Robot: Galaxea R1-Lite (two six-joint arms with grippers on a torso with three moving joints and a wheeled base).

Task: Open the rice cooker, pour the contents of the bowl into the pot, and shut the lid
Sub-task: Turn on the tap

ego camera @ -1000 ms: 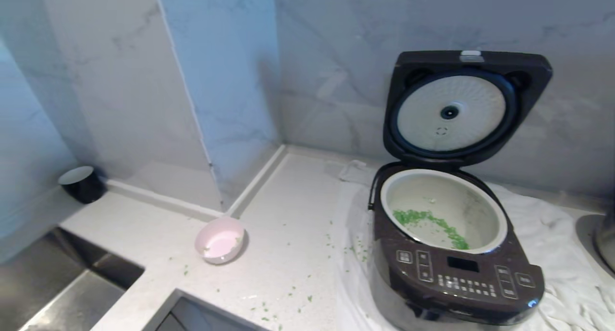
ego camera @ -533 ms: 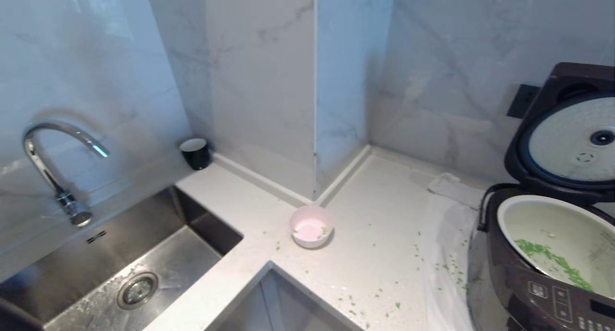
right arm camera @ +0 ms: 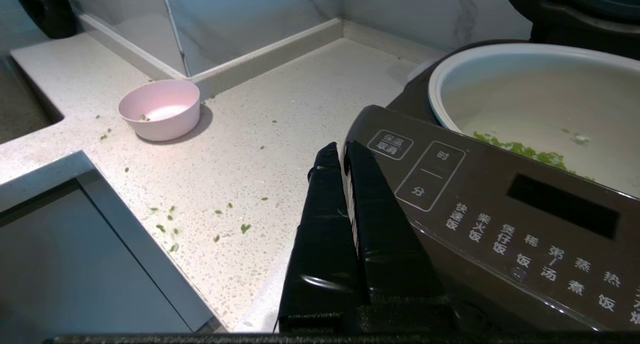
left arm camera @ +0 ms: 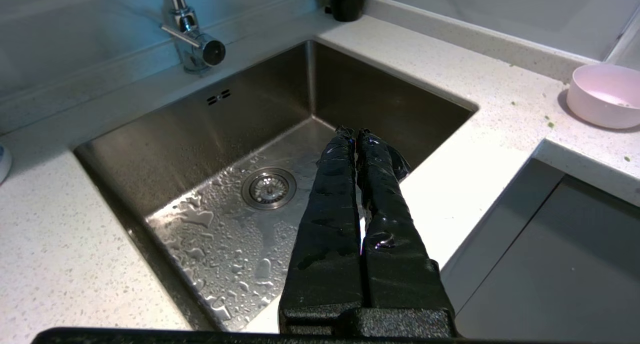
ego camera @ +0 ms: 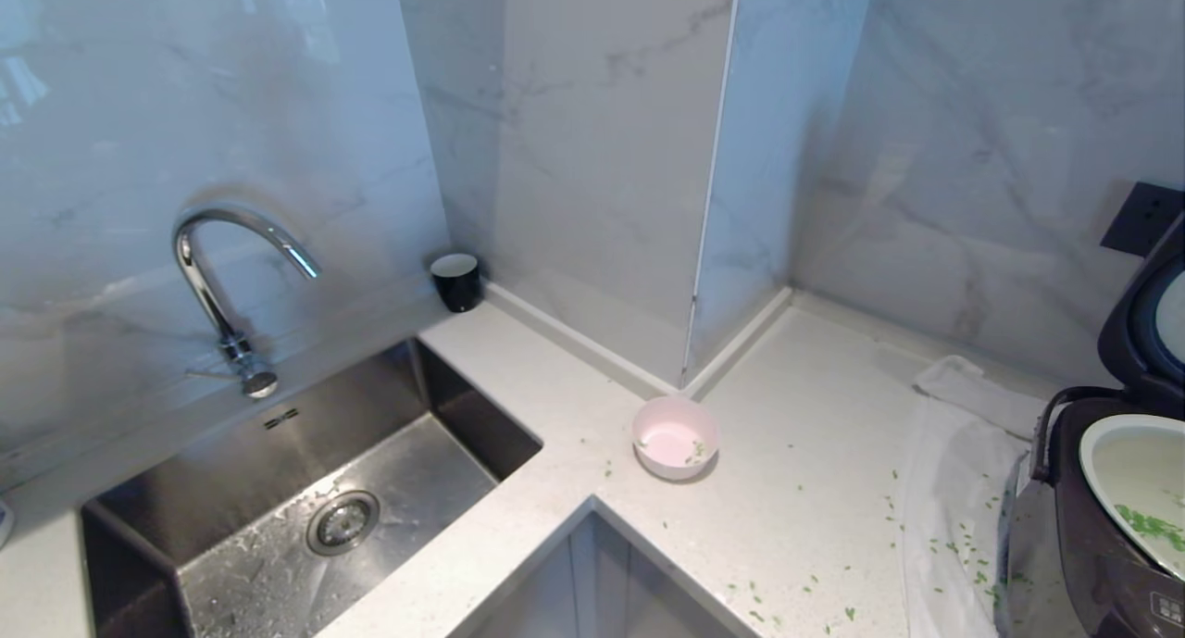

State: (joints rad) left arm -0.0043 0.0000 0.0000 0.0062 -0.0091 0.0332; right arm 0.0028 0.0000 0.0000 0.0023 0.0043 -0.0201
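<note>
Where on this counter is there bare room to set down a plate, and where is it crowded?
Bare: the strip between the sink and the pink bowl, and the corner behind the bowl toward the white cloth. Cluttered: green bits scattered beside the rice cooker.

At about 3 to 4 o'clock in the head view, the rice cooker (ego camera: 1102, 527) is cut by the frame edge, so its control panel hardly shows. Its raised lid (ego camera: 1143, 332) at 3 o'clock shows only a sliver, and the pot (ego camera: 1102, 453) shows just its near rim. Neither arm appears in that view. In the right wrist view, the lid (right arm camera: 560, 14) is cropped at 1 o'clock.
</note>
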